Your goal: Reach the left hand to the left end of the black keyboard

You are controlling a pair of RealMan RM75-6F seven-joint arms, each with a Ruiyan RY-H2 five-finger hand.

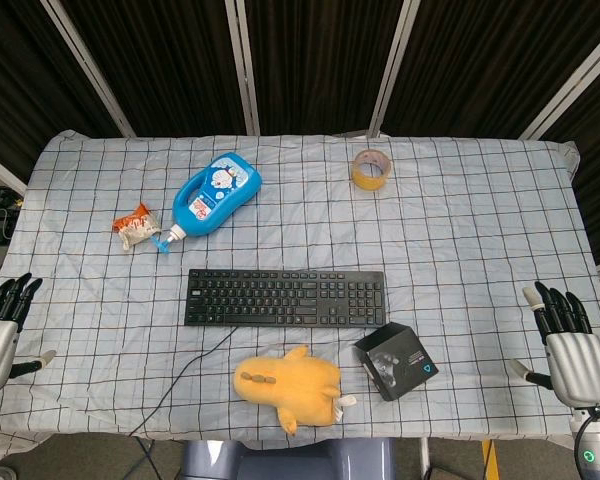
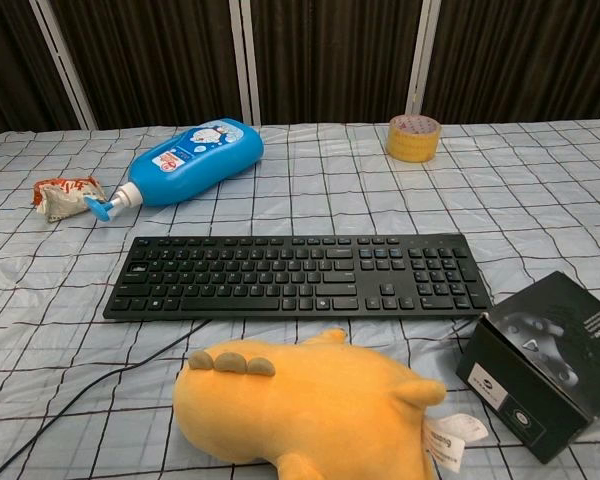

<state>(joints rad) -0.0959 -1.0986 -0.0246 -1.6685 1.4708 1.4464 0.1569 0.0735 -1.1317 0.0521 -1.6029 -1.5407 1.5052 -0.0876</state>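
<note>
The black keyboard [image 1: 285, 298] [image 2: 298, 276] lies flat in the middle of the checked tablecloth, its cable running off toward the front left. My left hand [image 1: 0, 330] hangs at the table's left edge, fingers straight and apart, holding nothing, well to the left of the keyboard's left end [image 1: 193, 297]. At the right edge my right hand [image 1: 570, 345] is likewise spread and empty. Neither hand shows in the chest view.
A blue pump bottle [image 1: 213, 196] [image 2: 185, 160] lies on its side behind the keyboard, a crumpled snack wrapper [image 1: 136, 225] [image 2: 66, 196] to its left. Tape roll [image 1: 371, 169] [image 2: 413, 137] at the back. Yellow plush toy [image 1: 288, 384] [image 2: 305, 405] and black box [image 1: 396, 361] [image 2: 547, 361] sit in front.
</note>
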